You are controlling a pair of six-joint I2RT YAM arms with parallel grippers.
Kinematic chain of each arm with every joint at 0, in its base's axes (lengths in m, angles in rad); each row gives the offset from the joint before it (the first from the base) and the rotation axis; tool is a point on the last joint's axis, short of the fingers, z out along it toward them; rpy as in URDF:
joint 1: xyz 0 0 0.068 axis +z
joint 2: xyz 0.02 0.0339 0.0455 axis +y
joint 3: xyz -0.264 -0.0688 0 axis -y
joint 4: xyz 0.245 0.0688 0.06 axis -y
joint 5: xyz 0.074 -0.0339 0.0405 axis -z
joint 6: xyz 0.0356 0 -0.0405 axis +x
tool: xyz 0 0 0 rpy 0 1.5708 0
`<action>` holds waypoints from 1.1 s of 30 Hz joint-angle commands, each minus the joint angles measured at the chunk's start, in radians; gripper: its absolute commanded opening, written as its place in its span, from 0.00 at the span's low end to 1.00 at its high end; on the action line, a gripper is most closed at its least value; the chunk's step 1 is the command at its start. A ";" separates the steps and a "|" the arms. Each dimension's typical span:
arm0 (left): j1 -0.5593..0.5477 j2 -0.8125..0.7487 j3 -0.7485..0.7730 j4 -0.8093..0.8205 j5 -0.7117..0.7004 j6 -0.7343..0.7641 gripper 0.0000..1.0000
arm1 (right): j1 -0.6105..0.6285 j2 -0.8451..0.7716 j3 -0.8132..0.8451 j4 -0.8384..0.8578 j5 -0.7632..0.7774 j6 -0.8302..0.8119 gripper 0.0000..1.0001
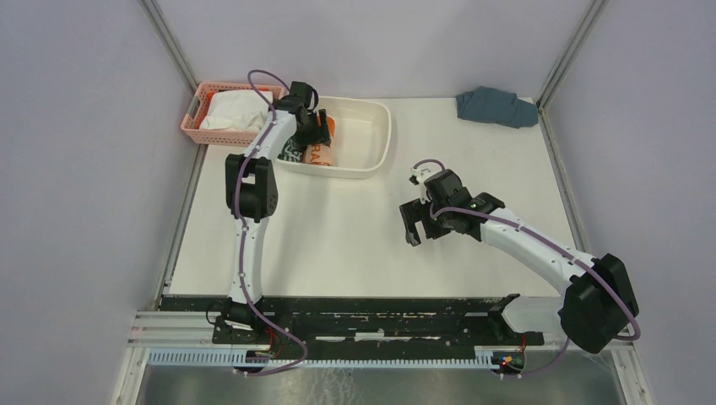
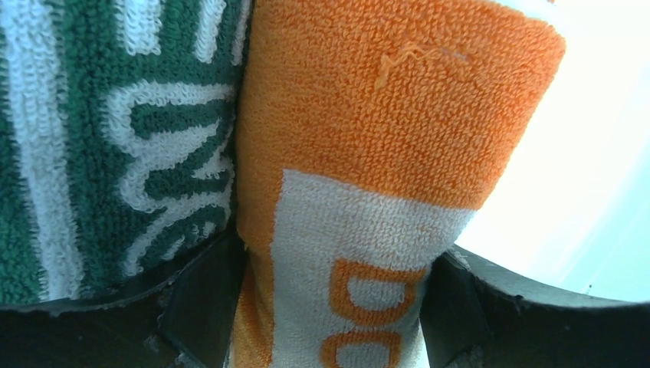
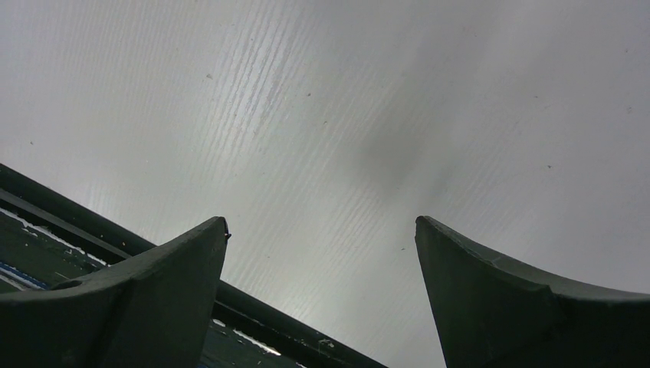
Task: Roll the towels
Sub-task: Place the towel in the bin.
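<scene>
Two rolled towels lie side by side in the white tub (image 1: 376, 157). The orange towel (image 2: 398, 100) has a pale panel with orange letters, and the green-and-white towel (image 2: 100, 153) lies against its left side. In the top view the orange towel (image 1: 321, 153) and green towel (image 1: 293, 153) show just below my left gripper (image 1: 314, 128). My left gripper (image 2: 337, 268) straddles the orange roll, its fingers (image 2: 203, 307) set wide on either side of it. My right gripper (image 1: 412, 226) hovers open over bare table, and nothing sits between its fingers (image 3: 153, 291).
A pink basket (image 1: 192, 123) holding a white cloth (image 1: 232, 111) stands at the back left beside the tub. A blue-grey cloth (image 1: 496, 106) lies crumpled at the back right corner. Metal rails run along the table's sides and near edge.
</scene>
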 commanded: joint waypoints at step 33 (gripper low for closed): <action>0.032 -0.520 -0.277 0.077 0.147 -0.003 0.90 | -0.056 -0.160 0.109 -0.015 0.287 -0.003 1.00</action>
